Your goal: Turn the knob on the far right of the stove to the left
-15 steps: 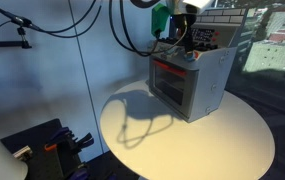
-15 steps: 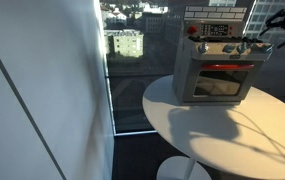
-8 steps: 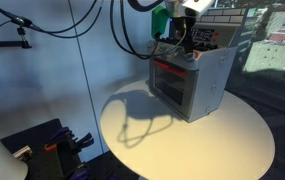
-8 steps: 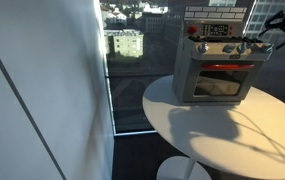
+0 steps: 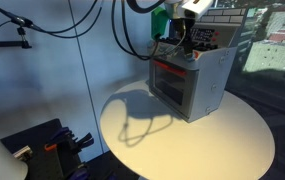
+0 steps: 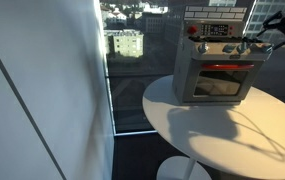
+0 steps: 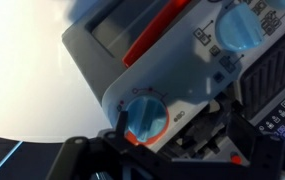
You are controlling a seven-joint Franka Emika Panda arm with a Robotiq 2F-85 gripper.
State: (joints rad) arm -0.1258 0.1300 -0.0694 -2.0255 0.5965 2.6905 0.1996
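Observation:
A grey toy stove (image 5: 204, 88) (image 6: 218, 75) stands on a round white table (image 5: 212, 145). My gripper (image 5: 185, 42) (image 6: 249, 43) hangs at the stove's control panel, at its right end as seen from the front. In the wrist view a blue knob with an orange base (image 7: 144, 117) sits right by my left finger (image 7: 119, 122). The right finger (image 7: 239, 128) stands well apart from it, so the jaws look open. A second blue knob (image 7: 234, 28) shows further along the panel. My gripper (image 7: 179, 132) holds nothing.
The stove has a red-handled oven door (image 6: 220, 70) and a red knob (image 6: 192, 30) at its other end. A window wall (image 6: 132, 60) stands behind the table. Cables (image 5: 127, 25) hang beside the arm. Dark clamps sit on a black stand.

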